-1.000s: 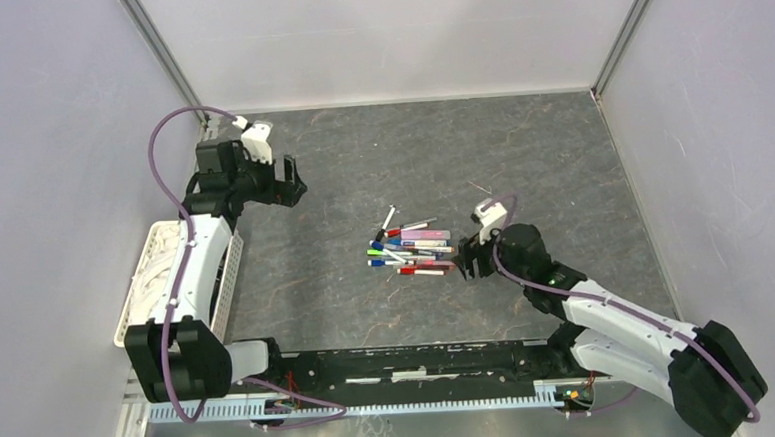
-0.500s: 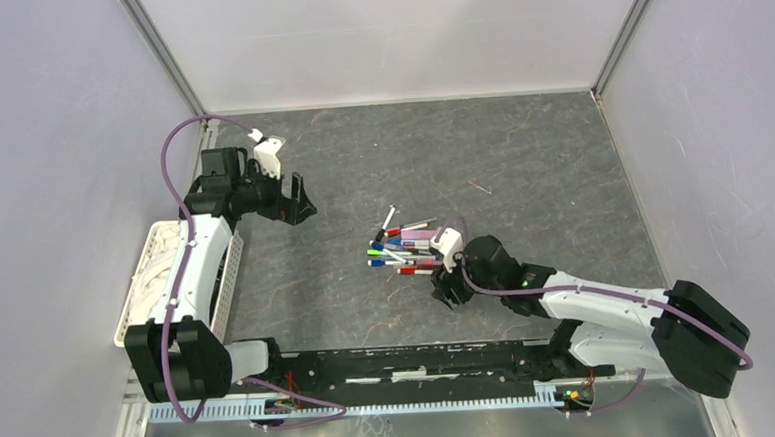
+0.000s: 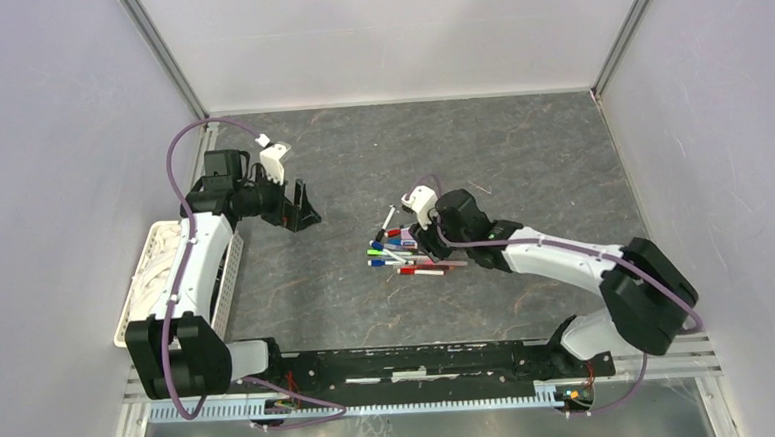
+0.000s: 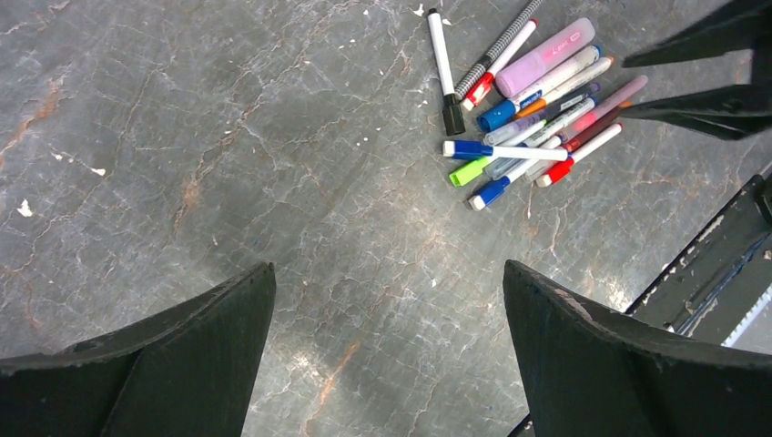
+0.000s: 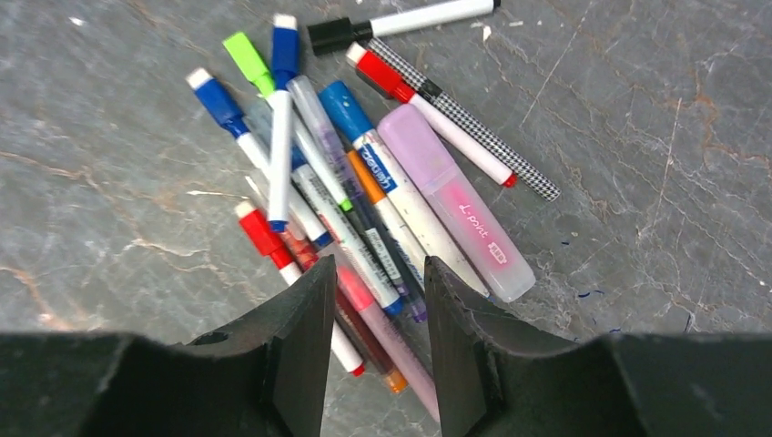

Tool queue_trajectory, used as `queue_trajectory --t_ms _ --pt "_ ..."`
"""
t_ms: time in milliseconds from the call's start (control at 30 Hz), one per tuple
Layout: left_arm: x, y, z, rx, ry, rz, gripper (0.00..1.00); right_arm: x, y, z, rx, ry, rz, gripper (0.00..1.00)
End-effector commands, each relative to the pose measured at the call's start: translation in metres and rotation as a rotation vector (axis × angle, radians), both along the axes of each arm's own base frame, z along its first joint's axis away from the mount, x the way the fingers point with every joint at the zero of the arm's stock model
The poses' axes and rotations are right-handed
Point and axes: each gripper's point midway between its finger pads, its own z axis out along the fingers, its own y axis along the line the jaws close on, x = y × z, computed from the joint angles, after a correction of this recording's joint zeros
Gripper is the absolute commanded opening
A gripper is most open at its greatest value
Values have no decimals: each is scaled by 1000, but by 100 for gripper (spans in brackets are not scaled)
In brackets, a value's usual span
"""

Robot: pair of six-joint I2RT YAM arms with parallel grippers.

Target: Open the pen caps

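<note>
I see the pens (image 5: pixel 369 164) heaped in the middle of the table (image 3: pixel 541 170), their long axes running roughly side to side and the pen caps (image 5: pixel 244 56) pointing toward the left arm. The right gripper (image 5: pixel 378 282) straddles their tail ends with its jaws half-closed; I cannot tell if it pinches any. The left gripper (image 4: pixel 387 273) hangs wide open and empty, well apart.

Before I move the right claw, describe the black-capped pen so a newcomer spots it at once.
At the centre of the grey table lies a heap of pens. At its far edge, away from the arm bases, is the black-capped pen: thin white barrel, the only black cap, angled against the rest.
</note>
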Motion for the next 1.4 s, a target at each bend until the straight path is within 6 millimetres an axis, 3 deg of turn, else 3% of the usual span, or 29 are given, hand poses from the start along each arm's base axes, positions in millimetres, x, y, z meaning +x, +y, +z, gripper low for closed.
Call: queue_trajectory --t_ms 0,133,300,600,833,1067,1200,1367 --pt "-4 -5 14 -13 -47 -64 100 28 3 3 -29 -13 -7 46" --pt "-7 -6 17 -7 -53 -79 100 55 9 4 -35 -1 -12 46" --pt "-9 -6 18 -8 -53 -90 100 75 37 8 -28 14 51 49" --pt "-14 -7 18 -8 -50 -94 100 87 81 -23 -27 125 61 63" --pt "-15 -9 19 -23 -50 -106 100 93 87 -49 -50 187 -114 60" --pt "-15 -10 22 -25 -61 -110 100 104 94 -57 -36 199 -209 50" --pt "-17 -10 26 -26 -76 -110 100 110 105 -57 -26 223 -226 52" --pt "-20 -9 28 -10 -95 -115 100 113 110 -32 -34 146 -162 56"
